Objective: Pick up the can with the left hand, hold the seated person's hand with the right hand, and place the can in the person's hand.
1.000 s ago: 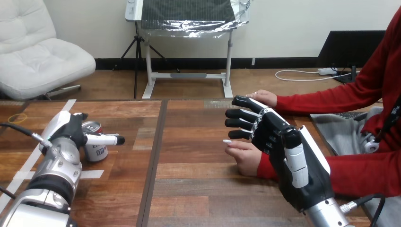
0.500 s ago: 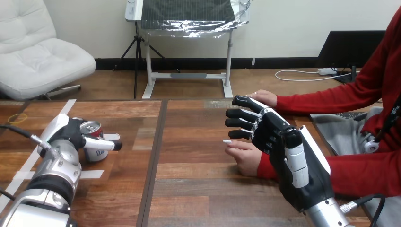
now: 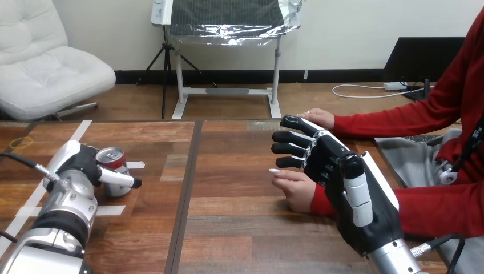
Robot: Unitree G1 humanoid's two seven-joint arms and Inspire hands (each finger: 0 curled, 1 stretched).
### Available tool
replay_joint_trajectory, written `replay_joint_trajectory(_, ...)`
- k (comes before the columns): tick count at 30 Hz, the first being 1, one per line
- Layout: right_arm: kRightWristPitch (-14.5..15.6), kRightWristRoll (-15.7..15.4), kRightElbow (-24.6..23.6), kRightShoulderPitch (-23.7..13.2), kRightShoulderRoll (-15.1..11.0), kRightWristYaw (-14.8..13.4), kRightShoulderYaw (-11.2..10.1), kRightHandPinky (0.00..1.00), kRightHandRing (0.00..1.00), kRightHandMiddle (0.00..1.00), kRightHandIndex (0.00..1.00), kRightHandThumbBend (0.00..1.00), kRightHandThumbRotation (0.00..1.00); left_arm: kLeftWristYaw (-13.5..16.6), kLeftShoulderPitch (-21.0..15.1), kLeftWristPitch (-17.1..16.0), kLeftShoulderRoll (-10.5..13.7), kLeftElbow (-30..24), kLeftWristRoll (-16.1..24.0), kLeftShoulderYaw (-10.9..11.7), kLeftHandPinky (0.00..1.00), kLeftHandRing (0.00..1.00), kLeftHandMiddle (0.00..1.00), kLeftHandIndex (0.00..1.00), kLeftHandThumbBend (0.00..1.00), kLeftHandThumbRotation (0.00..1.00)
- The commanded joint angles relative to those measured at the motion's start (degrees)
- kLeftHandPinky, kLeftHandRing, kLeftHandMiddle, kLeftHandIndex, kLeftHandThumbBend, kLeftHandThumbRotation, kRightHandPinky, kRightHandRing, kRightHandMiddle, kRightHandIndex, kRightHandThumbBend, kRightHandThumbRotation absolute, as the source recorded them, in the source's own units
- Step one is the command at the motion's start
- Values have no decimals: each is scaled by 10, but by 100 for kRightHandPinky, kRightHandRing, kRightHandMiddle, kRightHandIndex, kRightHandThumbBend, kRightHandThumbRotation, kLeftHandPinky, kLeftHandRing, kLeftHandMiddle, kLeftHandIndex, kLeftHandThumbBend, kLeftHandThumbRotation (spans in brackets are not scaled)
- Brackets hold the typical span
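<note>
Sitting on table [image 3: 240, 222], can [image 3: 112, 162] being clasped sideways by left robot hand [image 3: 80, 164].

The table [image 3: 228, 228] is wood, plank grain showing under a soft sheen. The can [image 3: 110, 154] is metal, its top bright and glossy. The left hand [image 3: 85, 162] is matt black plastic with smooth, glossy white shells, on a satin silver metal forearm [image 3: 63, 214]. The right hand [image 3: 331, 165] is the same black-and-white plastic. Matt white tape [image 3: 108, 210] lies on the wood. The person's red sleeve [image 3: 434, 211] is soft, matt cloth.
</note>
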Motion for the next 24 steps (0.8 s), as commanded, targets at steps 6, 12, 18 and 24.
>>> replay_joint_trajectory(6,-9,8,-24,-30,-2,1,-6,72,77,79,84,88,100,6,-28,2,-1,-5,6,-3,49,65,72,73,79,7)
replay_joint_trajectory(12,-7,8,-27,-29,-1,0,-5,72,78,79,84,88,100,9,-29,3,0,-5,7,-4,50,66,72,73,78,4)
replay_joint_trajectory(18,-10,8,-24,-31,-1,2,-6,72,78,79,84,88,100,13,-28,-2,1,-5,9,-5,50,65,71,72,77,1)
replay_joint_trajectory(24,-11,7,-23,-31,-1,1,-6,72,78,79,84,88,100,20,-26,-7,1,-8,10,-5,50,64,70,71,76,0)
